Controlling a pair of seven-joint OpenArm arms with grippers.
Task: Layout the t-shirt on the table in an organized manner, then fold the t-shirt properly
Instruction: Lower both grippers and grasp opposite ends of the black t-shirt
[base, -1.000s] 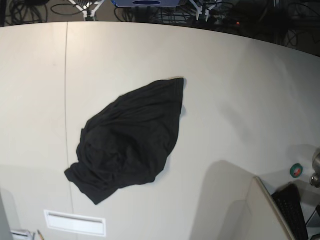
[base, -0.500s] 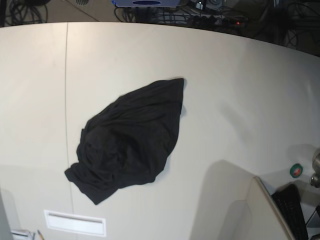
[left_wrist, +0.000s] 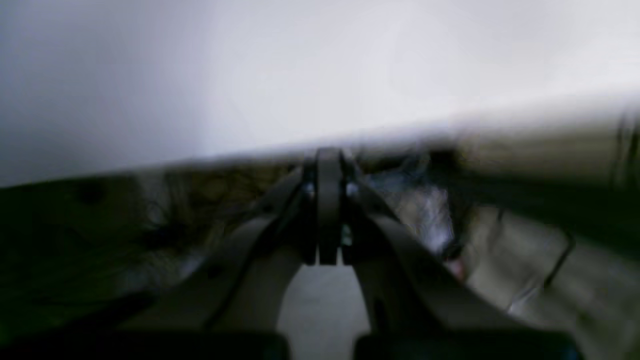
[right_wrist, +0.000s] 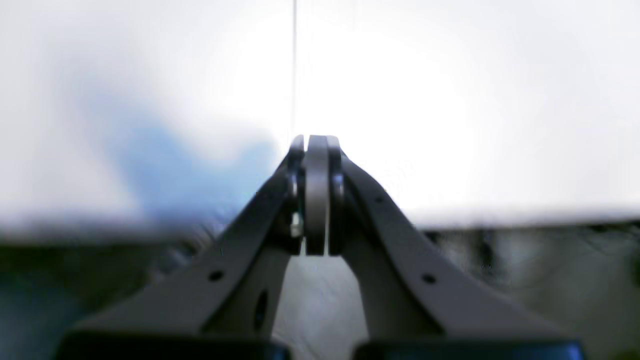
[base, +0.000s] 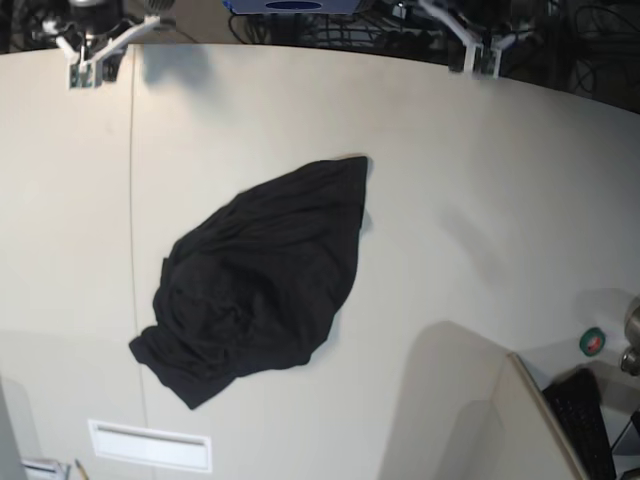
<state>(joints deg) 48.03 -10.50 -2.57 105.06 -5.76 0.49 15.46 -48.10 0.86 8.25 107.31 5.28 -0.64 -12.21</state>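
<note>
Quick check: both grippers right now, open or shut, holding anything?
Left gripper: shut, holding nothing.
Right gripper: shut, holding nothing.
The t-shirt lies crumpled on the table, apart from both.

Both wrist views are badly blurred, so the clutter beyond the counter (base: 480, 200) edge cannot be made out. The crumpled t-shirt (base: 260, 280) hides any print in its folds.

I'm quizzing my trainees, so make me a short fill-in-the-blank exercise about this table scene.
1. The black cloth t-shirt lies in a crumpled heap on the off-white ____.
2. Both grippers, left and right, have their jaws ____.
3. Neither gripper is touching the ____.

Missing words: table; shut; t-shirt
</note>
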